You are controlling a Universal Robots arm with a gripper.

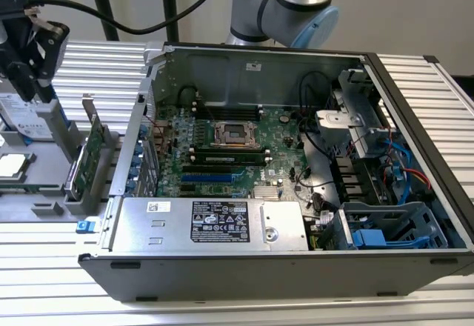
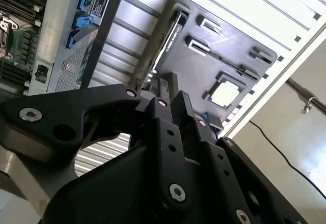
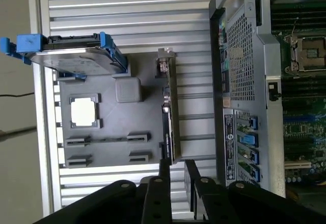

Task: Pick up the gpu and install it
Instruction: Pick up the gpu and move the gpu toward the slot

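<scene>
My end effector [image 1: 29,81] hangs at the far left of the exterior view, above the grey holder tray [image 1: 29,196] and apart from everything on it. In the first wrist view its two black fingers [image 3: 164,170] stand spread, with bare ribbed counter [image 1: 222,307] showing in the gap, so it is released and grasps nothing.

Below it on the tray sit a hard drive [image 1: 26,118] in blue rails and, nearer the camera, a processor chip [image 1: 11,164] lying flat in its recess.

At the tray's edge toward the exterior view's right, the gpu [image 1: 94,152] stands upright on its long edge in a slot, its green board facing the case and its silver bracket rising at the far end. In both wrist views I see the gpu edge-on as a thin dark strip [image 3: 169,117], with my end effector [image 3: 177,170] lined up just off one end of it and not touching.

Just beside the gpu comes the open computer case [image 1: 415,118], lying on its side. Inside it the large green motherboard [image 1: 222,155] lies flat. The silver power supply [image 1: 215,222] sits along the near wall, and blue drive bays [image 1: 385,233] fill the corner at the exterior view's right.
</scene>
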